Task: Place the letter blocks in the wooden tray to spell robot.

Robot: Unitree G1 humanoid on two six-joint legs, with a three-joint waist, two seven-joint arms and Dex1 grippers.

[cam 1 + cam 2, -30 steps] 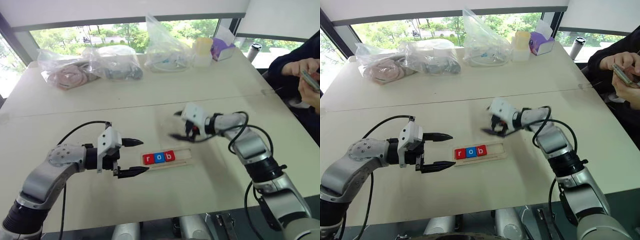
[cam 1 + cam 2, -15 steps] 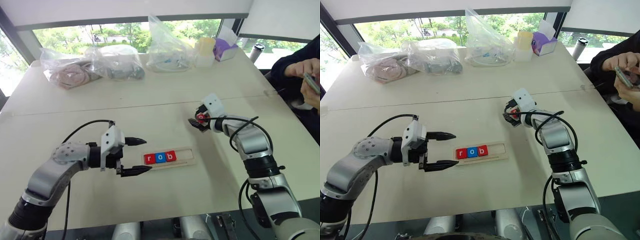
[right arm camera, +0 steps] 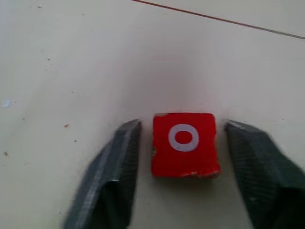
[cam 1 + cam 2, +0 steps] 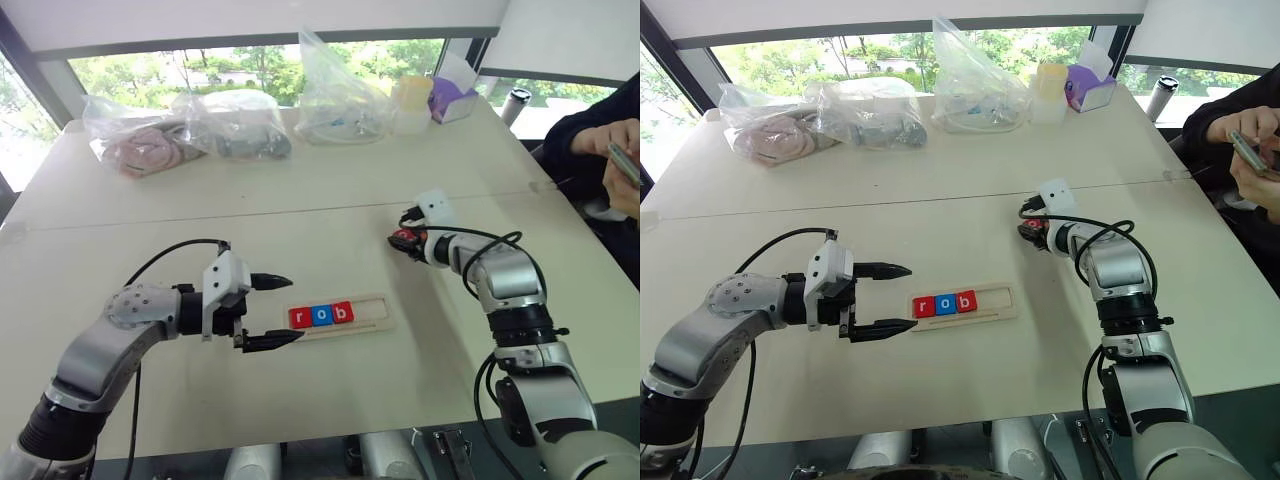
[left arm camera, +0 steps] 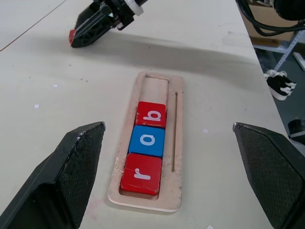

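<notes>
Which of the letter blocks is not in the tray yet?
The red square block with a white o, lying flat on the table between the right claw's fingers; r, o and b sit in the pale wooden tray.

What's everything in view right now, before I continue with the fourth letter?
wooden tray: one, pale, table centre, two slots free
blocks in tray: three, red r, blue o, red b
loose o block: one, red, on table right of tray
plastic bags: three, clear, far edge
cup: one, yellowish, far edge
box: one, purple
tumbler: one, far right
person: one, dark sleeves, holding a phone
left gripper: open, beside tray
right gripper: fingers flank loose o block
</notes>
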